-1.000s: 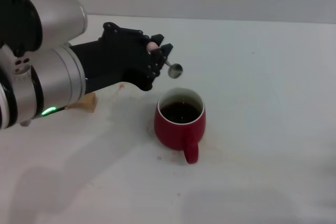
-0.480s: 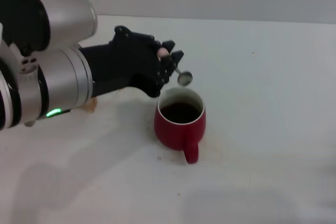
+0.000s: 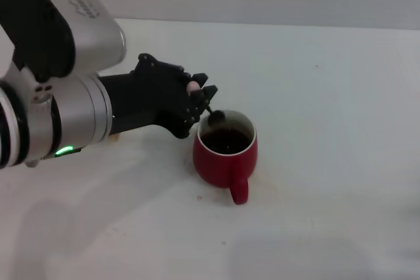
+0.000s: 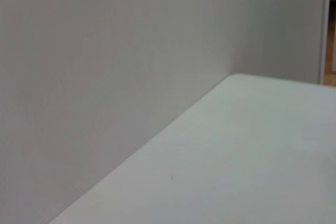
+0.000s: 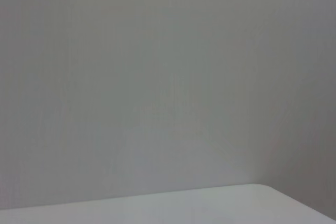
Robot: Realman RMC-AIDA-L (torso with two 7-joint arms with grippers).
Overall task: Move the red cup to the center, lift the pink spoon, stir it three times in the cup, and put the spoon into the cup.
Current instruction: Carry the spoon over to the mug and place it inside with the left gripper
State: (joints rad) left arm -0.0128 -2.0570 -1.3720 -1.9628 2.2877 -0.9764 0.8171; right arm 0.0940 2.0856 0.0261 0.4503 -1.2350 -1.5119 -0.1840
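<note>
Lowered since the earlier frames, the left gripper now sits just beside the far-left rim of the red cup, which stands on the white table with its handle toward the robot. Its fingers are closed on the pink spoon; the spoon's bowl sits at the cup's rim, over the dark liquid. Right gripper: out of sight.

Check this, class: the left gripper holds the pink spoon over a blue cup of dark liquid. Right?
Wrong on colour only. The head view shows the left gripper holding the pink spoon over a red cup of dark liquid.
</note>
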